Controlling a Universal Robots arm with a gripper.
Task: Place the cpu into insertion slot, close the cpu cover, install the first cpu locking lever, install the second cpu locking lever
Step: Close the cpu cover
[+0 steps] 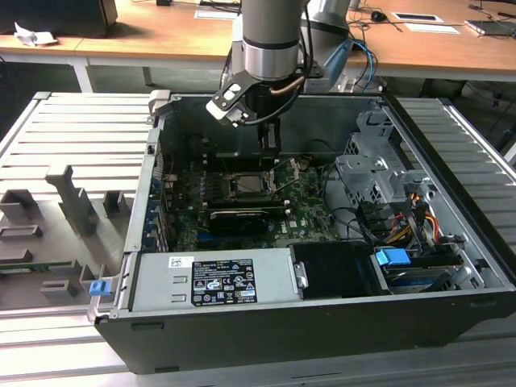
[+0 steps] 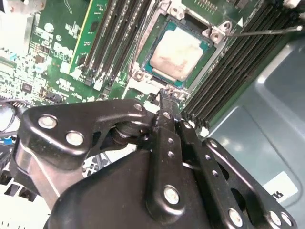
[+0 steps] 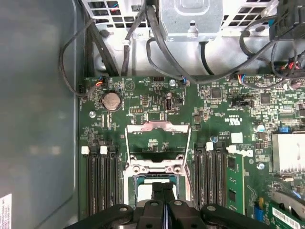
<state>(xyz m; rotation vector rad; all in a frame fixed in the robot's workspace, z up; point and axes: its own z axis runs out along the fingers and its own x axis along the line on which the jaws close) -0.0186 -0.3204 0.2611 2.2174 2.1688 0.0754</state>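
Observation:
The cpu (image 2: 178,52), a square chip with a dull silver top, lies flat in the insertion slot (image 2: 143,75) on the green motherboard. The cpu cover (image 3: 157,128) is swung open and stands up at an angle beyond the socket, with green board showing through its window. A thin locking lever (image 2: 267,32) sticks out free beside the memory slots. My gripper (image 2: 165,98) hovers just over the socket's near edge, fingers shut together with nothing between them. In the exterior view the gripper (image 1: 272,145) hangs over the socket (image 1: 256,184) inside the open computer case.
Rows of black memory slots (image 3: 100,181) flank the socket on both sides. A long black expansion card (image 1: 238,218) lies across the board in front of it. Cables and a drive cage (image 1: 379,177) fill the exterior view's right. Case walls (image 1: 153,169) surround the board.

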